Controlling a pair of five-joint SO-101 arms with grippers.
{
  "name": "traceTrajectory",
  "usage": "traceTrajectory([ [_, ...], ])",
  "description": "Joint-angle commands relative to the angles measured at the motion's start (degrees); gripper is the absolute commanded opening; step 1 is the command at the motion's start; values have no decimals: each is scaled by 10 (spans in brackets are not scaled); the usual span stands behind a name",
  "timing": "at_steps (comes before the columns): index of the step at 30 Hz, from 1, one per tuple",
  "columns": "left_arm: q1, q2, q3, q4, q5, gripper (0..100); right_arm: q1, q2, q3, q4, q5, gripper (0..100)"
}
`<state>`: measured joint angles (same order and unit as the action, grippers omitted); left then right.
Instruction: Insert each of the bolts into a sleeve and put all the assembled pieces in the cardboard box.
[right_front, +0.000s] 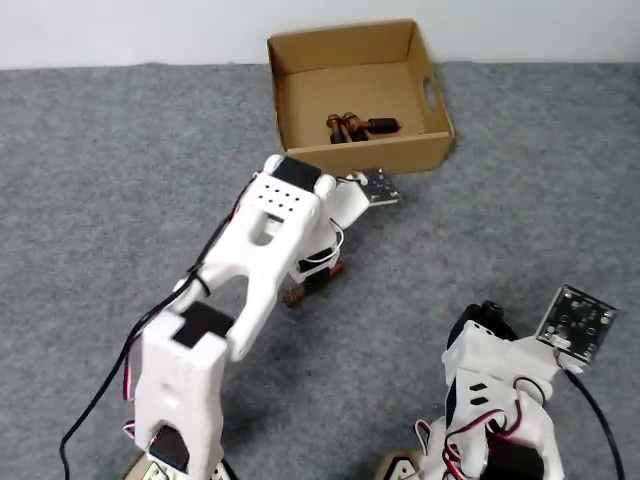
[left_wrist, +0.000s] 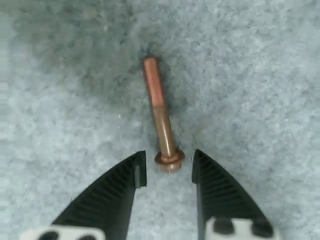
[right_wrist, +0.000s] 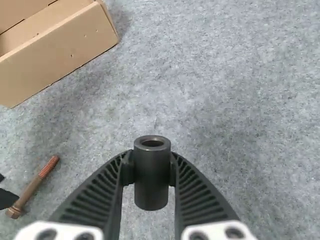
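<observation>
A copper bolt (left_wrist: 159, 112) lies on the grey carpet, its flanged head between the fingertips of my left gripper (left_wrist: 169, 167), which stands open around it without touching. In the high view the left arm (right_front: 265, 250) reaches to mid-table and partly covers the bolt (right_front: 294, 296). My right gripper (right_wrist: 151, 162) is shut on a dark cylindrical sleeve (right_wrist: 151, 172), held upright with its bore facing up. The bolt (right_wrist: 32, 187) lies off to its side. The cardboard box (right_front: 300, 100) at the back holds assembled pieces (right_front: 360, 127).
The box's front wall (right_wrist: 50, 55) stands beyond the right gripper. The right arm (right_front: 500, 390) sits near the table's front right. Bare grey carpet (right_front: 520, 220) spreads between the arms and to the right of the box.
</observation>
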<state>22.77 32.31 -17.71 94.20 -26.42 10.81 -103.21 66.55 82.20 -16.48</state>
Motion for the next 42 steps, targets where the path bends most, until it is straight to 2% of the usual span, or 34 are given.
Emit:
traceTrajectory([
  [1, -3, 38, -51, 4, -11, 160, 7, -2, -3, -5, 3, 8],
  [6, -21, 117, -111, 4, 1, 146, 7, -2, -3, -4, 3, 8],
  [12, -18, 198, -153, 27, 24, 3, 7, -2, -3, -4, 3, 8],
  [16, -18, 205, -196, 62, 30, 6, 7, -2, -3, -4, 3, 8],
  [22, -28, 168, -230, 63, 179, 6, 7, -2, -3, -4, 3, 8],
  [28, -35, 61, -180, 63, 360, 5, 7, -2, -3, -4, 3, 8],
  [36, -97, -86, -102, 62, 470, 5, 7, -2, -3, -4, 3, 8],
  [39, -123, -117, -67, 62, 567, 5, 7, -2, -3, -4, 3, 8],
  [42, -149, -143, -15, 62, 715, 5, 7, -2, -3, -4, 3, 8],
])
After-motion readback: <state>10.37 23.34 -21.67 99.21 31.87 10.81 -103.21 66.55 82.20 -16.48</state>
